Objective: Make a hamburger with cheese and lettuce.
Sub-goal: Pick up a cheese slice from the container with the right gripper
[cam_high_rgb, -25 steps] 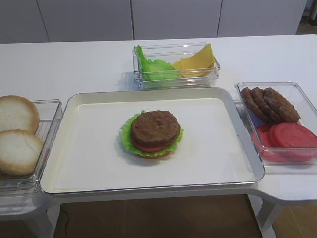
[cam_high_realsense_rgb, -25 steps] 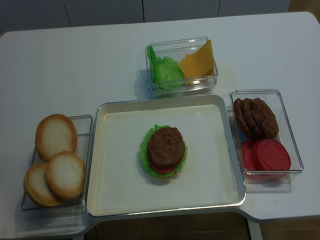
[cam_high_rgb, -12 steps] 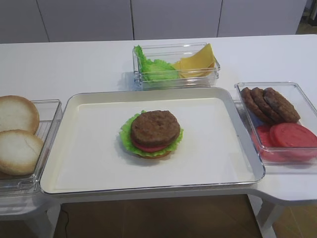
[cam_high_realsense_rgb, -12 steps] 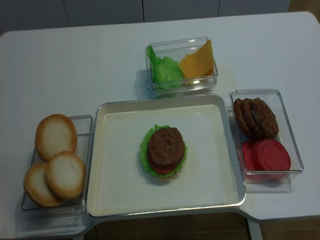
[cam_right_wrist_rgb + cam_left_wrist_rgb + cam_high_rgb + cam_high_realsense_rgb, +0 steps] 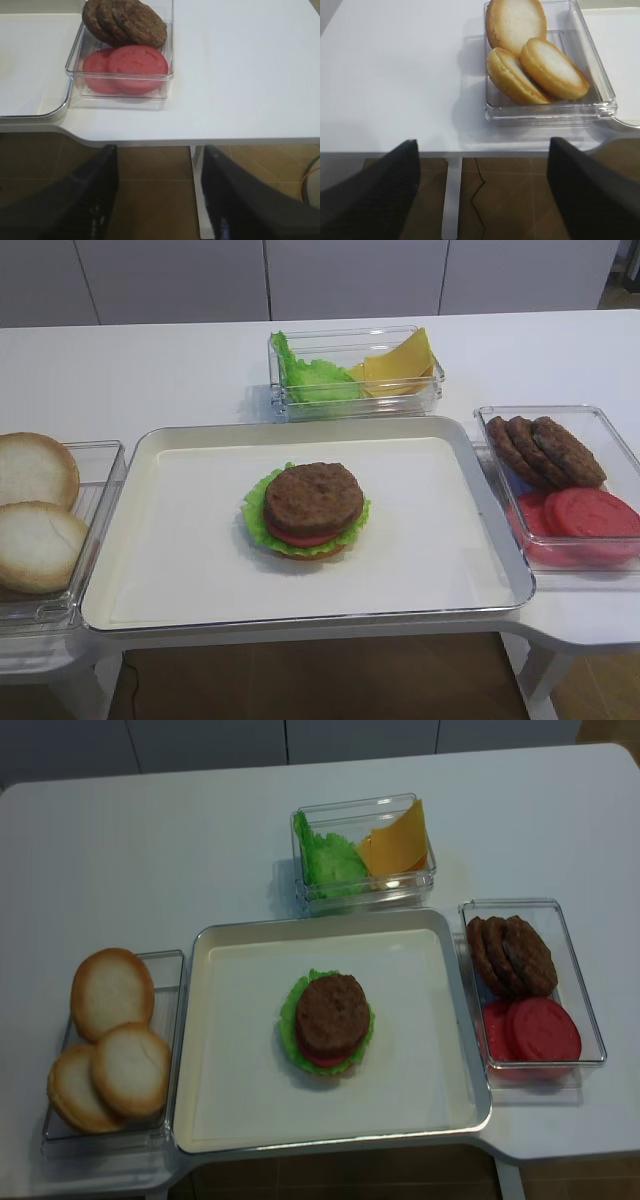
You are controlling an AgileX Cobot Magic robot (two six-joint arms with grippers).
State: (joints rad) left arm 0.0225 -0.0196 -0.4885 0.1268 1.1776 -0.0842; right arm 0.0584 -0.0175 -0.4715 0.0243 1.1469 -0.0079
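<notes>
- Exterior high view: the hamburger (image 5: 305, 511) is seen mid-tray (image 5: 180, 580), patty uppermost.
- Right gripper (image 5: 159, 192) is held wide apart, empty, off the table edge.
- Left gripper (image 5: 482, 187) likewise spread, nothing grasped.

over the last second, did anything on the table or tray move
Nothing visibly changed. The hamburger sits where it was on the tray, patty on top, and the cheese and lettuce lie in their clear box as before. The buns, loose patties and tomato slices are unmoved. No gripper shows in either overhead view, then or now.
</notes>
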